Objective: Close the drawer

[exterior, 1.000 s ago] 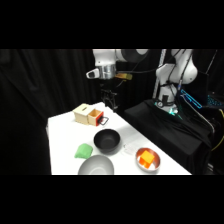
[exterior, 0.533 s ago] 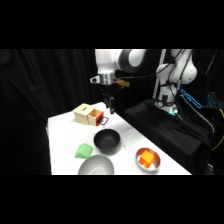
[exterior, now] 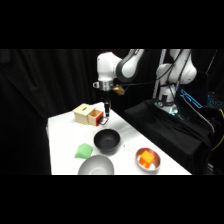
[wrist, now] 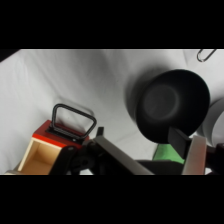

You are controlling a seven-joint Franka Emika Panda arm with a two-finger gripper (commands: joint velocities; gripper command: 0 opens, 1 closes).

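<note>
1. Because the drawer (exterior: 95, 116) stands pulled out of the tan wooden box (exterior: 82, 113) at the table's (exterior: 60, 135) far left, its orange-red front faces the open middle of the table, where the arm can get at it; in the wrist view the drawer (wrist: 52, 134) shows its dark loop handle (wrist: 74, 121) pointing away from the box.
2. Just right of the drawer front, the gripper (exterior: 105, 117) hangs down from above, still well above the handle, which I judge a sensible place from which to come down and press the front back into the box.
3. In the wrist view the gripper (wrist: 150, 152) has its fingers apart with nothing between them: one finger (wrist: 120, 156) lies toward the handle, the other (wrist: 192, 150) stands over toward the bowl. The near finger does not yet touch the handle.
4. Further right and nearer the camera sits the black bowl (exterior: 107, 140), clear of the drawer's path; a green block (exterior: 84, 150) and a grey bowl (exterior: 96, 165) lie at the front edge.
5. At the right, a metal bowl (exterior: 148, 159) holding something orange stands well apart from the work.
6. The drawer being not yet shut, the push should run straight along its slide toward the box, or the light box may skid on the table.
</note>
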